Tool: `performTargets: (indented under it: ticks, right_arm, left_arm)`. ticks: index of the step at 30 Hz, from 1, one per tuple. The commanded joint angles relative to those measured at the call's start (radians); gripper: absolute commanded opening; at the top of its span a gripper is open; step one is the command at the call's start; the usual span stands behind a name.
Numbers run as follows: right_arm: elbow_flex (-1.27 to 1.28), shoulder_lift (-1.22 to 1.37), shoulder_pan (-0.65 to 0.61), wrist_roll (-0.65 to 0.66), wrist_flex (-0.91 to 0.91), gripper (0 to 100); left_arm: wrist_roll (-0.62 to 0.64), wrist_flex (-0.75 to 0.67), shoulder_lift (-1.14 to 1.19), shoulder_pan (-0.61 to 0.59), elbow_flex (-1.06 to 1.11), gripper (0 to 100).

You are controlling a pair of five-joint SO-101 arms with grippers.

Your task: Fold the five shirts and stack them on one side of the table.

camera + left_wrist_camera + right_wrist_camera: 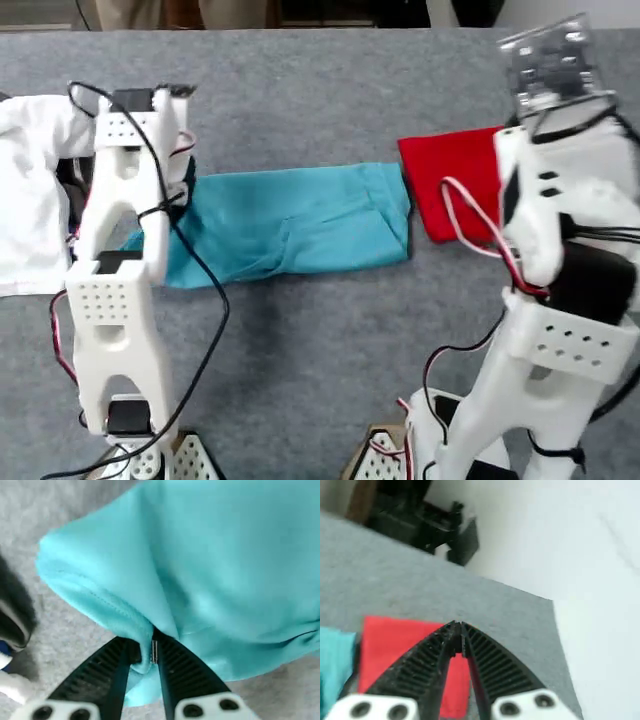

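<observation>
While the left end effector [153, 645] clamps an edge fold of the teal cloth shirt [300, 225], centre-left on the grey table [330, 370], the right end effector [459, 627] is closed, empty. Likely light, floppy: grip hems, corners.

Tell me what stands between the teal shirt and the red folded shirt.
Nothing visible does. The teal shirt, pinched at one edge by the left gripper, lies right beside the red shirt. The right gripper hangs shut over the red shirt.
</observation>
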Motion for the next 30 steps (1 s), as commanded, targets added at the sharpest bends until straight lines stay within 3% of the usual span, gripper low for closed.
performTargets:
  ticks: [1,11,21,30]
  right_arm:
    - [-0.048,-0.027,0.051,-0.021,-0.055,0.2]
    - [-0.013,-0.019,0.189,-0.014,-0.19,0.2]
    - [0.051,-0.019,0.197,0.052,-0.264,0.2]
    - [0.044,-0.019,0.24,0.054,-0.265,0.2]
  left_arm:
    - [0.051,0.012,-0.021,0.069,-0.089,2]
    - [0.081,0.011,-0.021,0.345,-0.123,2]
    - [0.29,0.011,-0.008,0.509,-0.425,2]
    - [0.463,-0.152,-0.008,0.609,-0.367,2]
